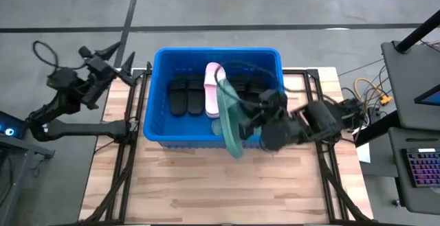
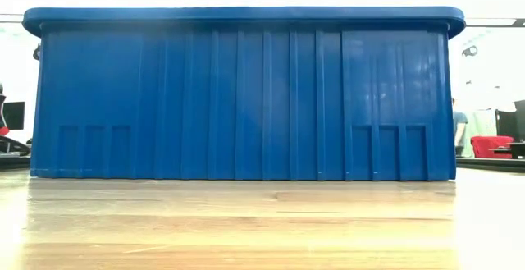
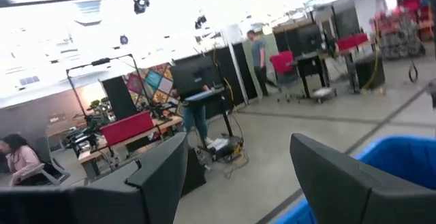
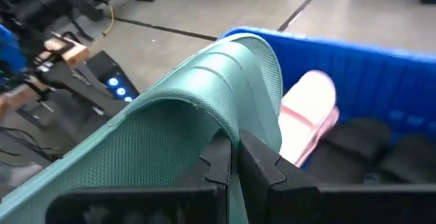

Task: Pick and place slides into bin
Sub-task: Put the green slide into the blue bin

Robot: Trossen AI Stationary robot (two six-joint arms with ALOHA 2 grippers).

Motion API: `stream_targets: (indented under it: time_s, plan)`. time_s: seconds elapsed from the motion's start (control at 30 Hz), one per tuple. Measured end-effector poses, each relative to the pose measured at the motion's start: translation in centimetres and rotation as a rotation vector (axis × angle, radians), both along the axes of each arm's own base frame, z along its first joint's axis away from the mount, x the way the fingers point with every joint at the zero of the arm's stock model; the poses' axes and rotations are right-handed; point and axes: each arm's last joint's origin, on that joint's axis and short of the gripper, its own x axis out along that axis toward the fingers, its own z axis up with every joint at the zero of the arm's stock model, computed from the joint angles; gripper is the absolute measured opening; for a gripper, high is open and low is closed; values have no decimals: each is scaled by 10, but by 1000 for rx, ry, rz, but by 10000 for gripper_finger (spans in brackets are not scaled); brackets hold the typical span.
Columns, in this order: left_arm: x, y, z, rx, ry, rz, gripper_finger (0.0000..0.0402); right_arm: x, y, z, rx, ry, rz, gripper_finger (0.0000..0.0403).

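Slides: green one point(image 1: 228, 116) clamped by its strap in right gripper point(image 1: 242, 121), fingers pinched tight, lifted over bin point(image 1: 157, 99) near rim, sole running from 12 to 6 o'clock across it. Pink slide point(image 1: 212, 88) inside bin at centre; black slides point(image 1: 187, 94) at its 9 o'clock, more black ones point(image 1: 249, 87) at 3 o'clock. Left gripper point(image 1: 130, 75) parked off bin's 9 o'clock side, fingers spread, holding nothing.
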Motion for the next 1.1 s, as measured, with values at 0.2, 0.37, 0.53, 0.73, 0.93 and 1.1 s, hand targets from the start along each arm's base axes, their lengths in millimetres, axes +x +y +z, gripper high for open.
stream_targets:
  time_s: [0.2,0.37,0.53,0.73,0.93,1.1]
  plan:
    - [-9,-2,2,5,-27,-4,244,14,-37,11,-107,75,65,8]
    - [-17,-5,3,-12,-107,-77,244,28,-75,16,-131,107,154,8]
    - [-19,-7,4,1,-119,-153,244,33,-113,17,-177,175,208,8]
    - [-26,-8,2,-48,-173,-168,244,33,-151,15,-285,294,279,8]
    - [-30,-9,2,-79,-214,-175,244,42,-190,11,-429,375,413,8]
    - [-30,-9,2,-79,-215,-175,244,57,-216,1,-567,382,671,8]
